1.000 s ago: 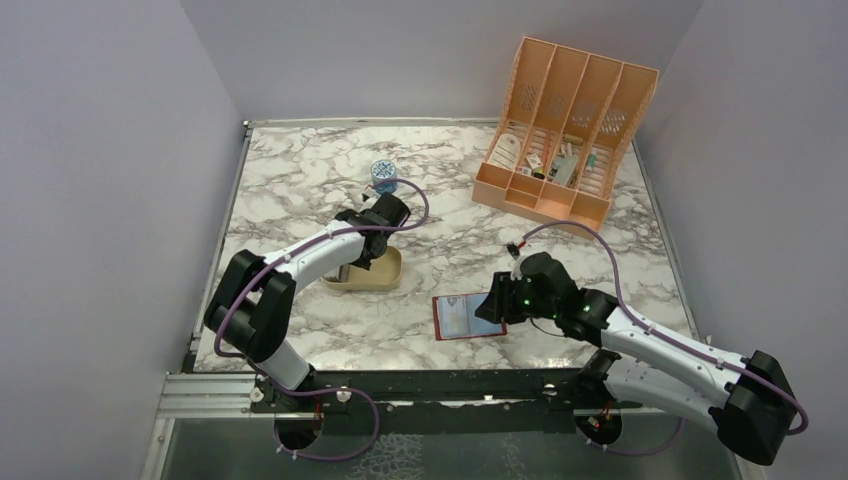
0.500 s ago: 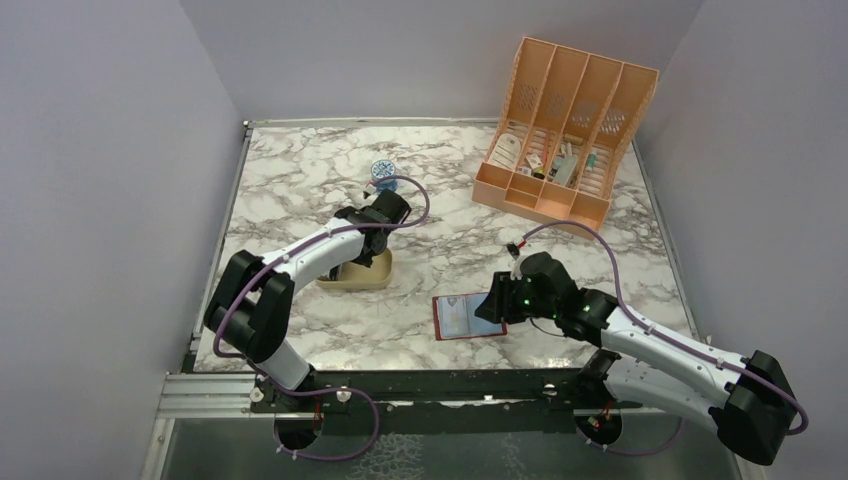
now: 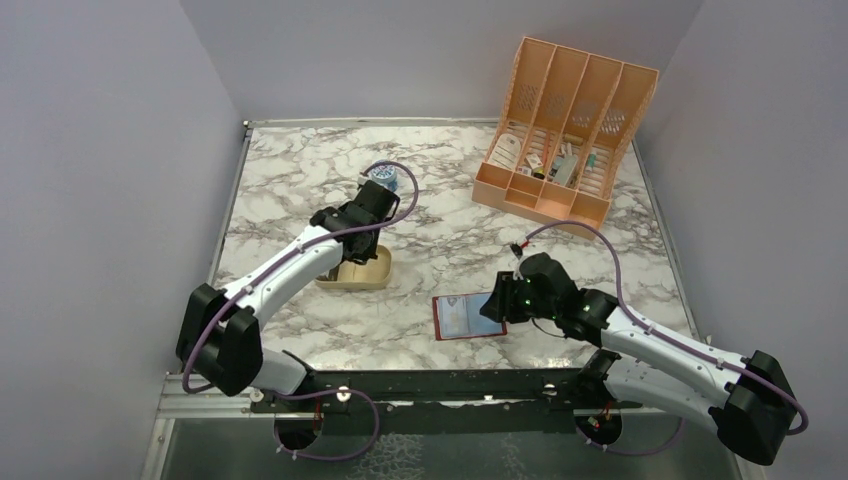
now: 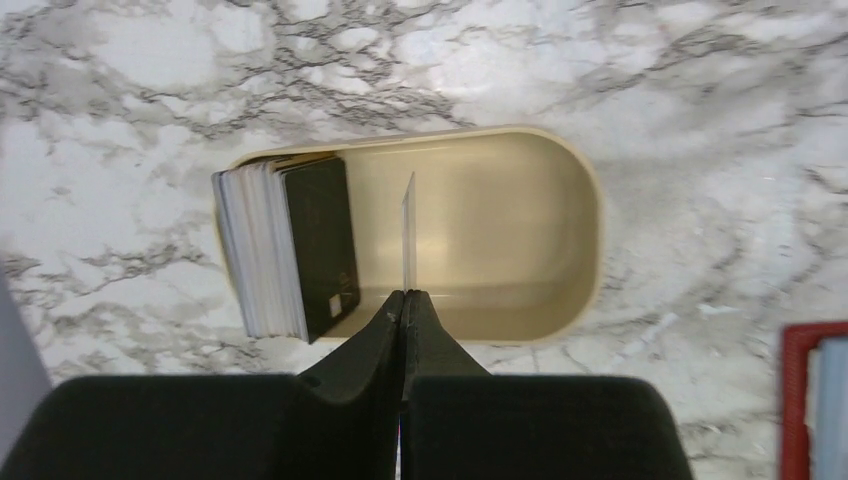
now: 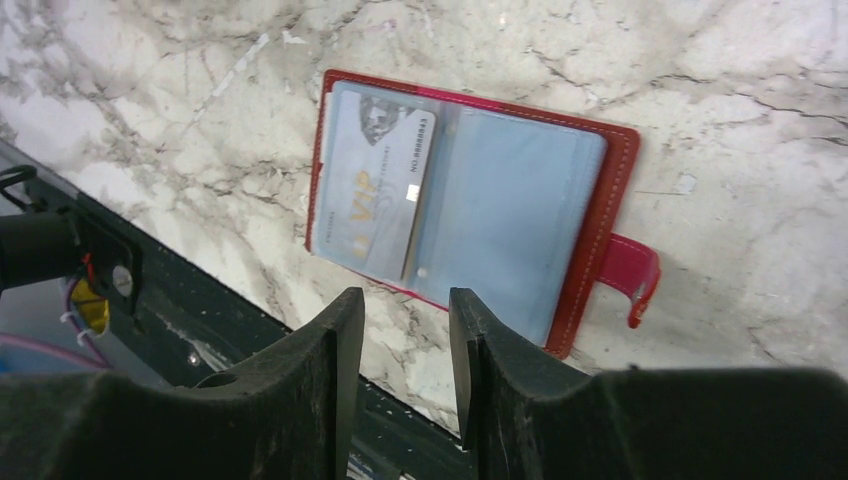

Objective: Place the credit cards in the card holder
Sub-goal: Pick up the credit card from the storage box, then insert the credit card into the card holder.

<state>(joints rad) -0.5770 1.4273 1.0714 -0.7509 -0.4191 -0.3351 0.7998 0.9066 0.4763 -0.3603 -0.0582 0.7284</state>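
1. Credit card [image 4: 408, 232] pinched edge-on in closed left pincer [image 4: 404, 300], over tray [image 4: 500, 220], tabletop's [image 3: 300, 180] left half.
2. Card holder [image 5: 520, 200] lies open by near edge, to that pincer's right, we note.
3. Right pincer [image 5: 405, 305], agape, hovers nearer it.

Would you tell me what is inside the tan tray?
A stack of cards leans at one end of the tray, a black card outermost, hiding the faces behind it. The left gripper pinches a single card edge-on over the middle.
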